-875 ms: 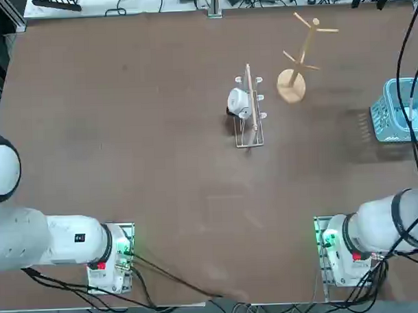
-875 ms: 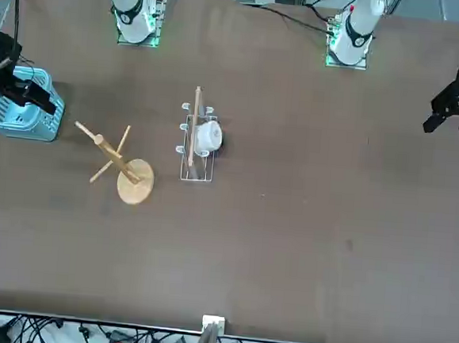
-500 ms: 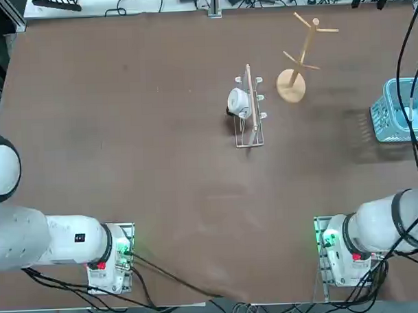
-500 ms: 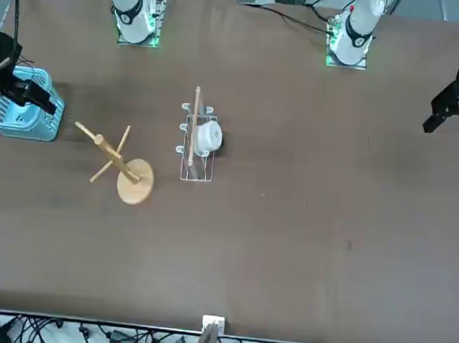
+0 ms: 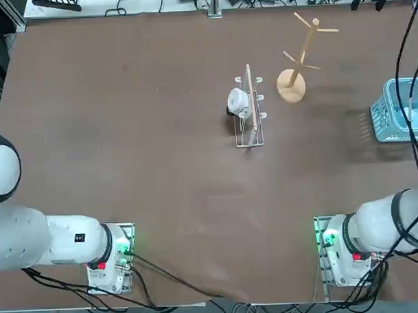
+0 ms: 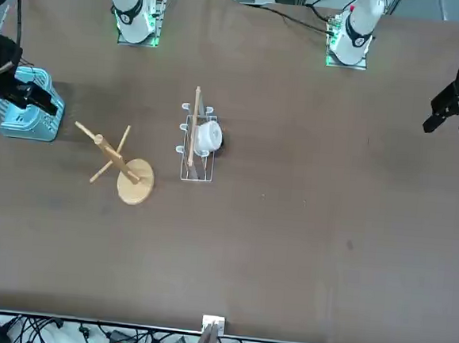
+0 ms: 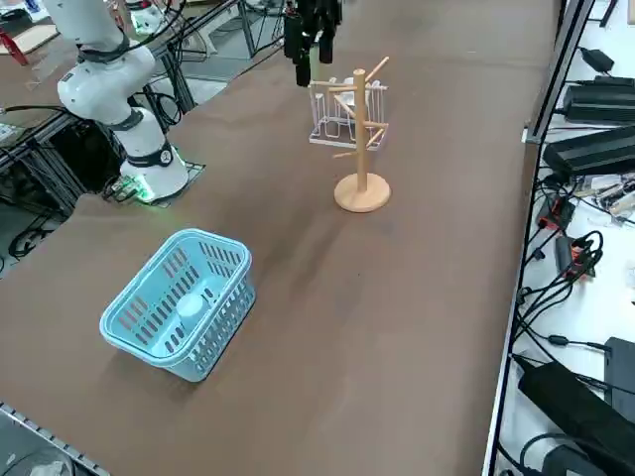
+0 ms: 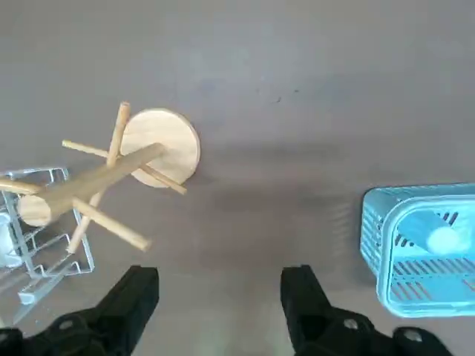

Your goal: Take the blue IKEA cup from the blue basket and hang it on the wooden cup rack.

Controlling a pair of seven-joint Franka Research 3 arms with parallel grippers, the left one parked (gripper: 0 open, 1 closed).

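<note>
Two black fingers stand wide apart on the right gripper (image 8: 219, 276), up over the table (image 5: 196, 191). The blue IKEA cup (image 8: 444, 239) is inside the blue basket (image 7: 179, 349), over on the robot's right. Left of that I see the wooden cup rack (image 7: 362, 192), upright, and farther left a wire rack (image 5: 250, 143) with a white mug (image 5: 239, 101) on it.

The right gripper (image 8: 220, 288) hangs above the table (image 7: 397, 317), near the wooden cup rack, its two black fingers (image 8: 132, 300) spread wide apart with nothing between them.
</note>
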